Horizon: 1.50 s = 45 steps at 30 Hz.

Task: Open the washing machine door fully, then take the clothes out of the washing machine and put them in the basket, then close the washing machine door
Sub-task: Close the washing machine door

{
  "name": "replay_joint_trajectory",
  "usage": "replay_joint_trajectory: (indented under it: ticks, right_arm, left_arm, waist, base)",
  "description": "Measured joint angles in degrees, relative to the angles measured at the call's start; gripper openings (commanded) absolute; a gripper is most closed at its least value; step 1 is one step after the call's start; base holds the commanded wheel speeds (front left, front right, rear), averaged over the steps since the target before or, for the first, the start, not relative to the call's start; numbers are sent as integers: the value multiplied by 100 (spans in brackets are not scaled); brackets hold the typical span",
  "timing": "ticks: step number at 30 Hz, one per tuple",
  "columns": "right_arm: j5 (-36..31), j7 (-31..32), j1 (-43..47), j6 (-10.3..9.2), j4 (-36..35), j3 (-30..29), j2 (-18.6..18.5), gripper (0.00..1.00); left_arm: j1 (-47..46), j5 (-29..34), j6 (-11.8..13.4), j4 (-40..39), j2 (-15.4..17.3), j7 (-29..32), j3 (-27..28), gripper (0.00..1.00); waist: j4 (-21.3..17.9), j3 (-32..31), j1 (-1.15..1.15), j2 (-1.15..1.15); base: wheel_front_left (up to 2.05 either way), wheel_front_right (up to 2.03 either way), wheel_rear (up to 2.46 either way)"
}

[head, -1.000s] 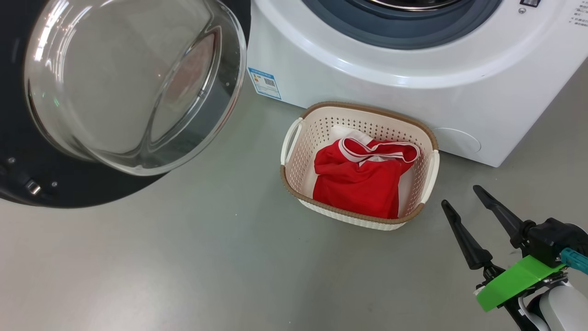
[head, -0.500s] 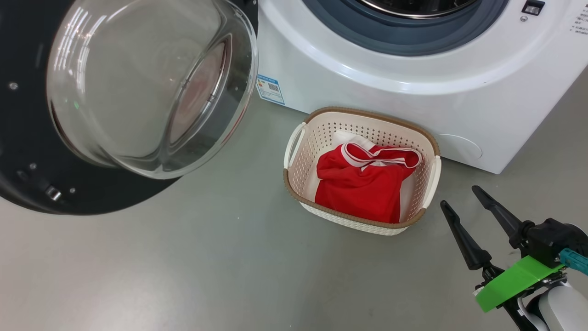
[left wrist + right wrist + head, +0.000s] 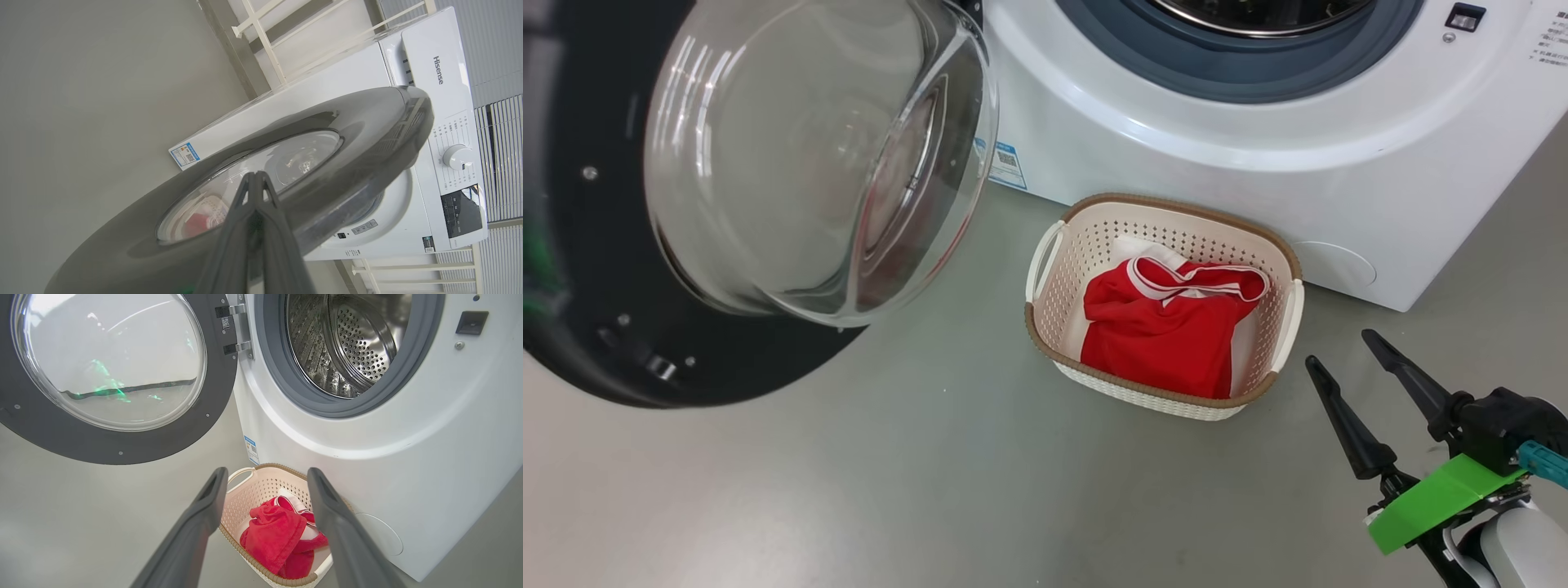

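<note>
Here, in the head view, we see the washing machine door point(image 3: 809, 163) standing open to the left of the washing machine point(image 3: 1176, 163), its glass bowl bulging out over the grey floor point(image 3: 931, 490). The basket point(image 3: 1176, 206) sits on the floor just in front of the machine, and the red clothes point(image 3: 1160, 335) lie heaped inside it. The right claw point(image 3: 1339, 347) hangs at the lower right, near the basket but apart from it, its fingers spread and holding nothing.

In the left wrist view, we look along the left claw point(image 3: 255, 179), whose fingers are pressed together into one blade. It appears to rest on the door's outer face at the edge of the window, though we cannot confirm contact. The basket and clothes show faintly through the glass.

In the right wrist view, the spread fingers frame the basket, and the steel drum point(image 3: 347, 343) looks empty as far as we can see in. The door hangs from its hinge point(image 3: 235, 328) at the machine's left edge.

We judge that only closing the door remains. It is a stiff, weighty, hinged piece with a glossy and probably slippery rim, so a flat push on the outer rim far from the hinge should serve better than any pinch. The glass is best left alone.
</note>
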Motion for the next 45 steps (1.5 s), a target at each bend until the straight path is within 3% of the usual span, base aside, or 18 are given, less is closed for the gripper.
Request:
replay_joint_trajectory:
  ticks: [19, 45]
  right_arm:
    - [-1, 0, 2, 0, -18, -76, 75, 100]
    - [-20, 0, 5, 0, -104, -171, 294, 100]
  left_arm:
    - [483, -600, -1, -1495, -130, 943, -409, 0]
    - [949, -844, 0, -3196, -762, 1622, -1066, 0]
  waist:
    - [-64, -80, 0, 0]
    - [-539, -210, 0, 0]
  base:
    - [0, 0, 0]
    - [0, 0, 0]
